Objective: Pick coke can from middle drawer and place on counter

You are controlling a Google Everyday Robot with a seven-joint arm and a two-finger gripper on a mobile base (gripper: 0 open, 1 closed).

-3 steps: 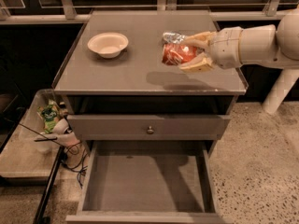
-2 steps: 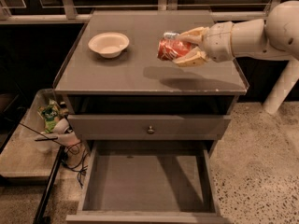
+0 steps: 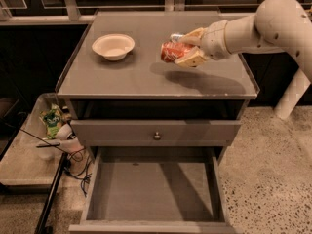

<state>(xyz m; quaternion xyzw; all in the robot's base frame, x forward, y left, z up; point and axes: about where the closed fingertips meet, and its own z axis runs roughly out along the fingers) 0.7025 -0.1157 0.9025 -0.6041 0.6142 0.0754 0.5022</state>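
The coke can (image 3: 171,51) is red with a dull metal end, lying sideways in my gripper (image 3: 187,47). The gripper is shut on it and holds it above the middle of the counter (image 3: 126,77), its shadow falling on the grey top just below and to the right. My white arm (image 3: 253,28) reaches in from the upper right. The middle drawer (image 3: 153,189) is pulled out at the bottom of the view, with a plain grey floor and nothing in it.
A white bowl (image 3: 113,46) sits on the counter's left rear part. A shut drawer front with a small round knob (image 3: 157,136) lies above the open drawer. Clutter and cables (image 3: 58,130) lie on a low shelf at the left. A white post (image 3: 292,94) stands at right.
My gripper has carried the coke can leftward, from over the counter's right side to over its middle. The bowl and the drawers have not moved.
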